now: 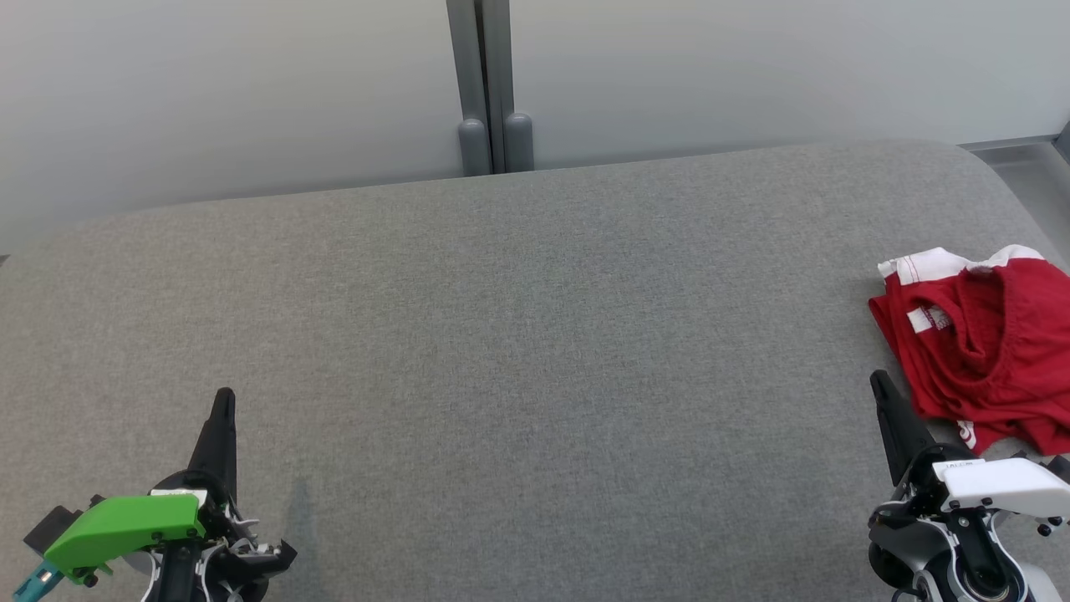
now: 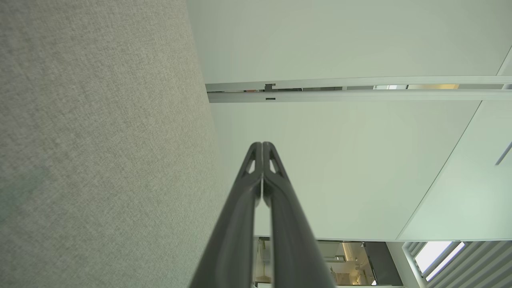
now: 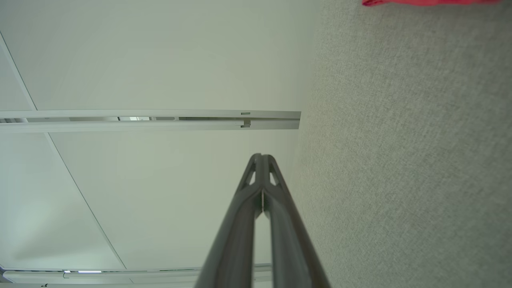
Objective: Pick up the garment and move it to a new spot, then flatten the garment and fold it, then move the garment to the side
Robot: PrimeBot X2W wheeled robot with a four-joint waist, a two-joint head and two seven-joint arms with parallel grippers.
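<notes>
A folded red garment [image 1: 986, 347] with white trim lies in a layered stack at the right edge of the grey fabric surface [image 1: 518, 351]. A sliver of the garment [image 3: 428, 2] shows at the top of the right wrist view. My right gripper [image 1: 879, 383] stands just left of the stack's near edge, apart from it, fingertips pressed together and empty [image 3: 262, 157]. Far from the garment, at the lower left, my left gripper [image 1: 224, 397] is shut with nothing in it, its tips meeting [image 2: 262, 145].
The grey surface spans most of the head view, with a rounded far right corner [image 1: 995, 167]. Behind it stand pale wall panels with a grey vertical post [image 1: 489, 84]. A narrow ledge [image 1: 1024, 159] shows at the far right.
</notes>
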